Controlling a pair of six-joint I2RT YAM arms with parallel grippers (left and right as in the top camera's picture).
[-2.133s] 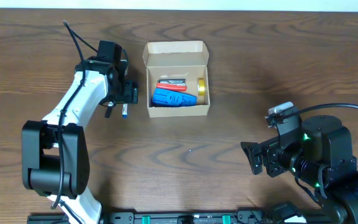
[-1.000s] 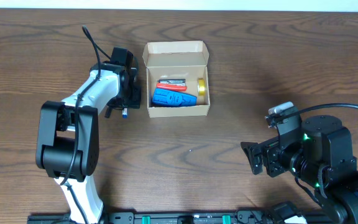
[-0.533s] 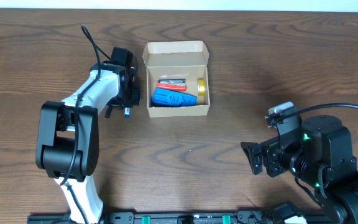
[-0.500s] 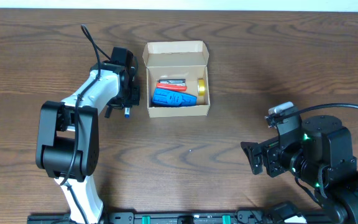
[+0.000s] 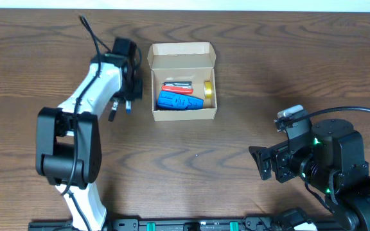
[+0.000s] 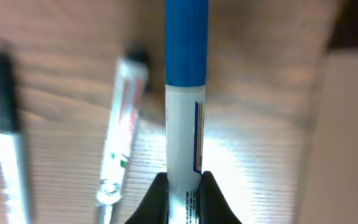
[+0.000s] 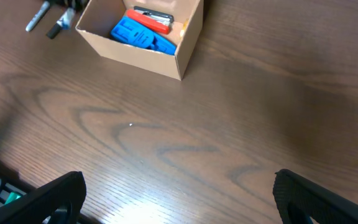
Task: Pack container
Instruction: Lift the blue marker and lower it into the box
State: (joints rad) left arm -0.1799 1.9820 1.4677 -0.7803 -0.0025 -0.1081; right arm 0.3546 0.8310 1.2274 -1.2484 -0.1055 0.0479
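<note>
The container (image 5: 182, 80), a small tan cardboard box, stands open with its flap lid up at the back. A blue object, a red one and a yellow roll lie inside. It also shows in the right wrist view, where the container (image 7: 143, 38) sits at the top. Just left of the box, my left gripper (image 5: 128, 97) is shut on a white marker with a blue cap (image 6: 185, 118), pinched between the black fingers (image 6: 156, 198) and lifted off the wood. My right gripper (image 7: 182, 196) hangs open over bare table at the front right.
Two more markers lie on the table under the left gripper: one with a black cap (image 6: 124, 124) and a blurred one further left (image 6: 8, 146). The box's left wall (image 6: 353, 137) stands close on the right.
The left gripper closed on the blue-capped marker, then rose and shifted slightly toward the back with it. The right arm has not moved.
</note>
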